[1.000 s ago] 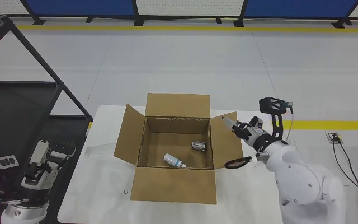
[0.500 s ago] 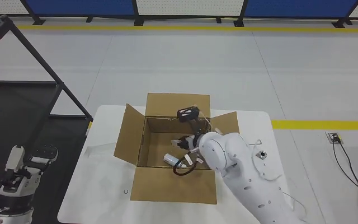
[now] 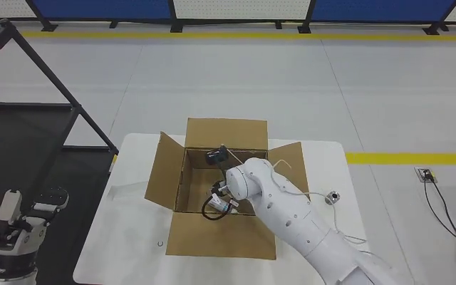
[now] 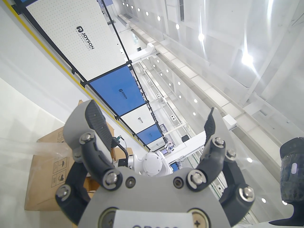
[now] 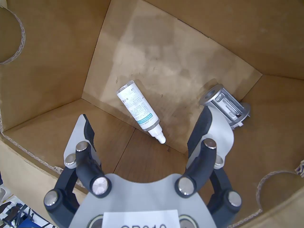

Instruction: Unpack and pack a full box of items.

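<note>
Left gripper [image 4: 153,109], off the table around eight o'clock, gapes wide and holds nothing. Right gripper [image 5: 145,117] hangs in the open box [image 5: 59,36], spread wide and empty. Below it the bottle [image 5: 139,111] lies near the floor's six o'clock. One finger partly hides the metal part [image 5: 224,106].

Logo print on wall panels [image 4: 85,41], handling symbols on box [image 4: 58,169], fine print on bottle [image 5: 137,109]

We record an open brown cardboard box [image 3: 221,239] holding a white plastic bottle [image 5: 139,111] lying flat, apart from a grey metal cylindrical part [image 5: 225,106] by the right wall.
</note>
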Action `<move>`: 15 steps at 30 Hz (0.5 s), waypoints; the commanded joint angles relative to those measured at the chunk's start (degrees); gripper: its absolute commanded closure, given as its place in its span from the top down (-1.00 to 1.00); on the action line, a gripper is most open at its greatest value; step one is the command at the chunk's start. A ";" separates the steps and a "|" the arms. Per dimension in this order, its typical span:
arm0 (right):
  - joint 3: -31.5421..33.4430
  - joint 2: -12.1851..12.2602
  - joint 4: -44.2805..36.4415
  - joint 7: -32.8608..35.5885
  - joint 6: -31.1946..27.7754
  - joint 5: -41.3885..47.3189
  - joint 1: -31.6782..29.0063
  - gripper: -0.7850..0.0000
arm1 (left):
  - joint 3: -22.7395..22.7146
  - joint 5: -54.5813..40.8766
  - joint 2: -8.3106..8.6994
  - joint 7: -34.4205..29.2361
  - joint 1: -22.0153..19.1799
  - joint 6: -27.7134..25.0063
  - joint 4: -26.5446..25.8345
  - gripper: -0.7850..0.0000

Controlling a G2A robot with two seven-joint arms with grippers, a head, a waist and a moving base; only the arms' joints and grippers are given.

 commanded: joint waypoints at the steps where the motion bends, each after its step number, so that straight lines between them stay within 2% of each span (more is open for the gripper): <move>1: 0.01 0.02 -0.05 0.02 0.01 -0.04 -0.03 1.00 | 0.00 0.01 0.00 0.00 0.00 0.01 0.01 1.00; 7: 0.01 0.02 -0.05 0.02 0.01 -0.04 -0.03 1.00 | 0.00 0.01 0.00 0.00 0.00 0.01 0.01 1.00; 10: 0.07 -0.09 0.65 -2.03 -1.11 0.06 -0.87 1.00 | 0.00 0.01 0.00 0.00 0.00 0.01 0.01 1.00; 15: -4.50 -2.47 6.15 -1.21 -5.44 -2.06 1.57 1.00 | 0.02 0.04 0.00 0.11 -0.02 0.10 0.00 1.00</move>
